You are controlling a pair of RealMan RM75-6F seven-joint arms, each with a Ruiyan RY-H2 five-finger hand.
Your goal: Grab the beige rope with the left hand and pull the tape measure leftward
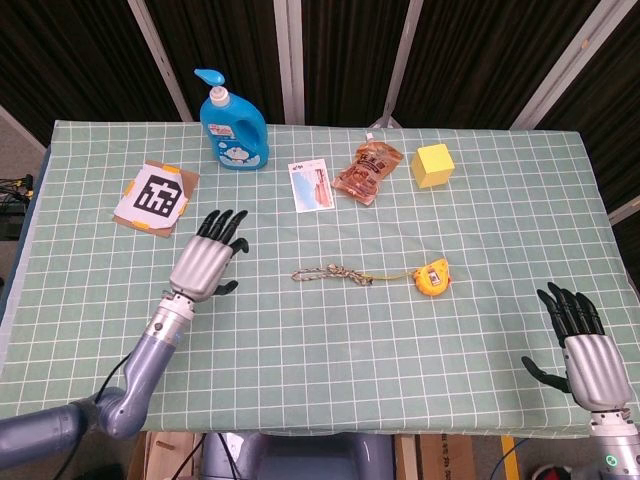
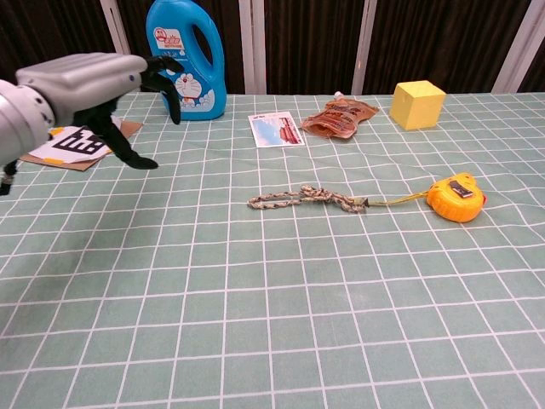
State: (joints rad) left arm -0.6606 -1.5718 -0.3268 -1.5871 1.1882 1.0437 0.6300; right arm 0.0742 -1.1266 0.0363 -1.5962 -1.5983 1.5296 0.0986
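Observation:
The beige rope [image 1: 331,272] [image 2: 306,198] lies flat at the table's middle, joined by a thin yellow tape to the orange tape measure [image 1: 434,277] [image 2: 456,197] on its right. My left hand [image 1: 207,260] [image 2: 89,81] hovers open to the left of the rope's free end, clearly apart from it, fingers spread and holding nothing. My right hand [image 1: 583,348] hovers open over the table's near right corner, far from the tape measure; the chest view does not show it.
At the back stand a blue soap bottle [image 1: 232,125] [image 2: 185,61], a photo card [image 1: 309,185], a brown snack packet [image 1: 368,170] and a yellow cube [image 1: 434,165]. A cardboard tag with a printed marker [image 1: 156,197] lies just behind my left hand.

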